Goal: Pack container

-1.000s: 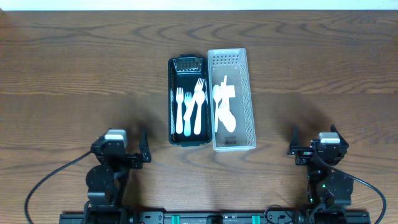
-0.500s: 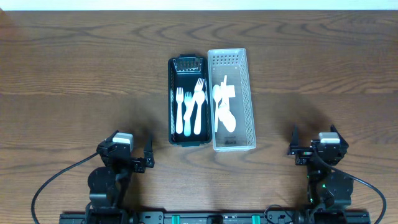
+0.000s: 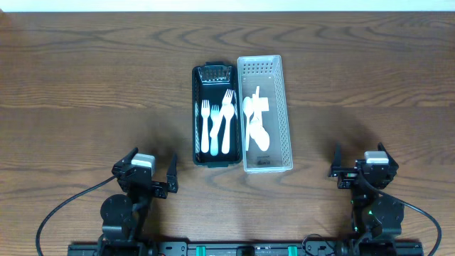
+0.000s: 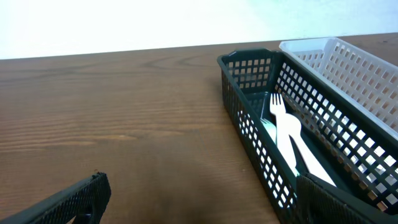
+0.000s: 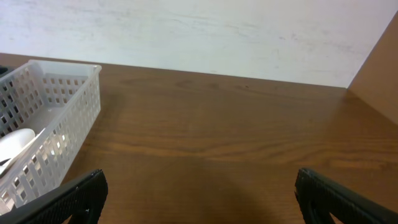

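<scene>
White plastic forks were seen lying in the dark green latticed plastic basket. It was set touching the white perforated plastic basket, in which white plastic spoons were laid. The left gripper was spread wide, empty, near the green basket. The right gripper was likewise parted and empty, well apart from the white one.

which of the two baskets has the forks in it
The dark basket, on the robot's left of the pair, holds the white forks; the white basket touching it holds spoons.
</scene>
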`<action>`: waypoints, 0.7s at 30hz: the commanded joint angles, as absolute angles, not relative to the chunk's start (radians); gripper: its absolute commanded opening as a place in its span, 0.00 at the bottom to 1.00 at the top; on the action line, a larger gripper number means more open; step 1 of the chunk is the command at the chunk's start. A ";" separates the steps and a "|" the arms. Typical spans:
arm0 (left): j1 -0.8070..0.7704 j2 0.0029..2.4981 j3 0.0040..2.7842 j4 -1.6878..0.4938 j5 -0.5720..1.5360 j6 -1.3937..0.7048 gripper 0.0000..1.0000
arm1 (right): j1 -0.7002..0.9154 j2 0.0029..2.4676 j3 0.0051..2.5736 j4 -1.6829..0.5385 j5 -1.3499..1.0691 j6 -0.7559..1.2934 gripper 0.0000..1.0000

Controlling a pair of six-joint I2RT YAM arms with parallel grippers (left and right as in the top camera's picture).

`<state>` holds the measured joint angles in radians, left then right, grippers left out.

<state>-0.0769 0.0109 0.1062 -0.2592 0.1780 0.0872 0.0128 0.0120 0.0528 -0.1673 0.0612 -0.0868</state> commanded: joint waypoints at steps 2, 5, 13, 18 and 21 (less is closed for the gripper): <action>-0.082 0.002 0.085 -0.276 0.198 0.109 0.98 | 0.020 0.007 0.049 -0.168 0.071 -0.075 0.99; -0.082 0.002 0.085 -0.276 0.194 0.109 0.98 | 0.020 0.007 0.049 -0.168 0.071 -0.075 0.99; -0.061 0.002 0.085 -0.276 0.191 0.109 0.98 | 0.020 0.006 0.049 -0.168 0.071 -0.075 0.99; -0.061 0.002 0.085 -0.276 0.190 0.109 0.98 | 0.020 0.006 0.049 -0.168 0.071 -0.075 0.99; -0.061 0.002 0.085 -0.276 0.183 0.109 0.98 | 0.020 0.007 0.049 -0.168 0.071 -0.075 0.99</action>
